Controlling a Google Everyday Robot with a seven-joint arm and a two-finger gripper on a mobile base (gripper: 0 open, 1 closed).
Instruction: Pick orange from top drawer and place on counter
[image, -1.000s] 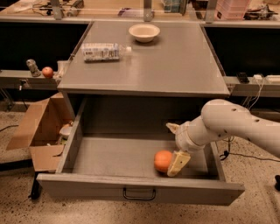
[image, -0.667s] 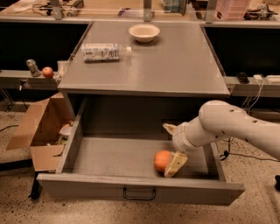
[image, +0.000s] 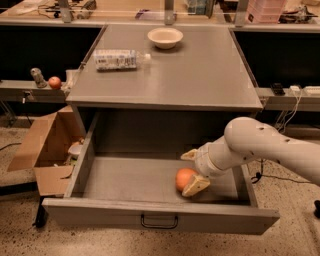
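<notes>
orange (image: 183, 178) unmoved in top drawer (image: 125, 180); claw (image: 192, 171) edged closer, fingers (image: 196, 185) spread

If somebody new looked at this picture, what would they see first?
Probably the big white robot arm reaching from the right into the open top drawer, its tool open right at the bright orange near the drawer's front. Next, the grey counter above, with a white bowl at the back and a bottle lying on its side.
</notes>
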